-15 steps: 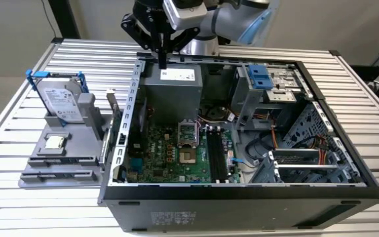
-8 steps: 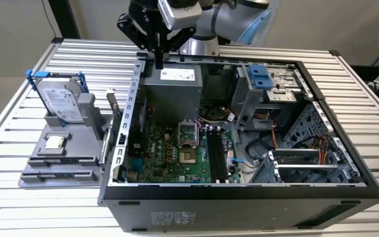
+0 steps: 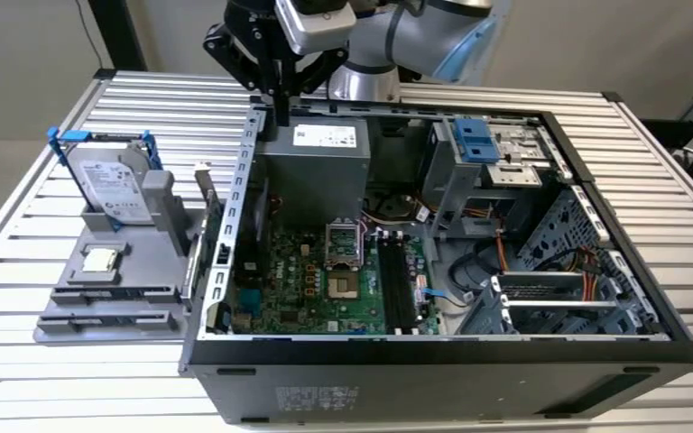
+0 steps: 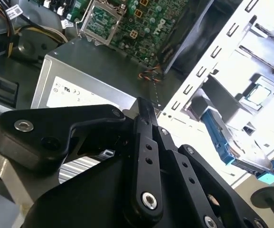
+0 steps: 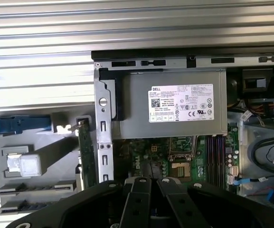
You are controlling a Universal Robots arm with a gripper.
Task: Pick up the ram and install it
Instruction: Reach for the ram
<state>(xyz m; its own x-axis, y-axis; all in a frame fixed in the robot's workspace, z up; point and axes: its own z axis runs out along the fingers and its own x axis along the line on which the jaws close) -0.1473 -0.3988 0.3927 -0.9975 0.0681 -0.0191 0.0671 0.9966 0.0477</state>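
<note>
Ram [image 3: 210, 209] stands on its long edge at the side of the grey holder [image 3: 106, 302] that lies against the computer case [image 3: 443, 383], left of centre in the exterior view. In the first wrist view it [image 5: 85, 154] reads as a thin green strip pressed close to the case's metal wall. The same holder carries the hard drive [image 3: 112, 180] in its blue frame and, nearer the frame's lower left, the small processor chip [image 3: 102, 260]. Nothing is touching the stick.

The gripper [image 3: 281, 113] hangs at the top of the exterior view, above the back corner of the case and beside the grey power supply [image 3: 317, 176], well apart from the stick. Its jaws look closed on each other with nothing held between them. The long black slots [image 3: 395, 289] sit on the motherboard [image 3: 310, 289], low in the frame's middle.

From where I stand, a clean pick depends mostly on clearance. The stick is thin and has the case wall right alongside, so the jaws would want to be opened while up high, lined up with its flat faces, and brought straight down over the middle of its top edge. A light, centred hold and a vertical lift should keep it from scraping the wall or tilting in the holder.
</note>
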